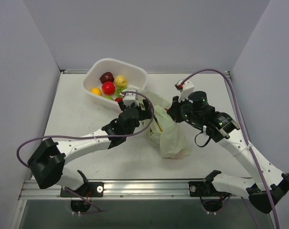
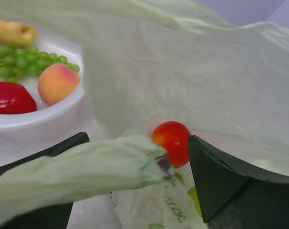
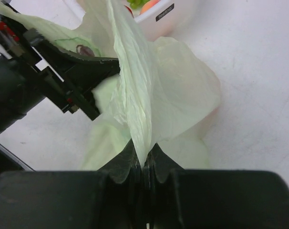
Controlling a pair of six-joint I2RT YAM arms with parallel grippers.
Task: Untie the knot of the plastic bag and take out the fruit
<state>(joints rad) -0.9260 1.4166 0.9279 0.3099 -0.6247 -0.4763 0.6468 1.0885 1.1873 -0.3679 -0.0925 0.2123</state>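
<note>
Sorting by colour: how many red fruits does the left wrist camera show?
2: a red fruit in the basket, left; a second red fruit amid the bag, centre. More may be hidden.

**Top external:** fixed high behind the arm bases (image 1: 85, 188), looked down over the table (image 1: 77, 119); the farthest, widest view.

**Left wrist:** rode just behind the left gripper (image 2: 139, 142), faced low across the tabletop, very near the plastic bag (image 2: 192, 81), white basket (image 2: 39, 121) at upper left of frame.

**Right wrist:** sat above the right gripper (image 3: 144, 160), looked steeply down, bag close.

**Shared:** bag and basket appeared in all three; the left gripper also showed in the right wrist view, upper left.
</note>
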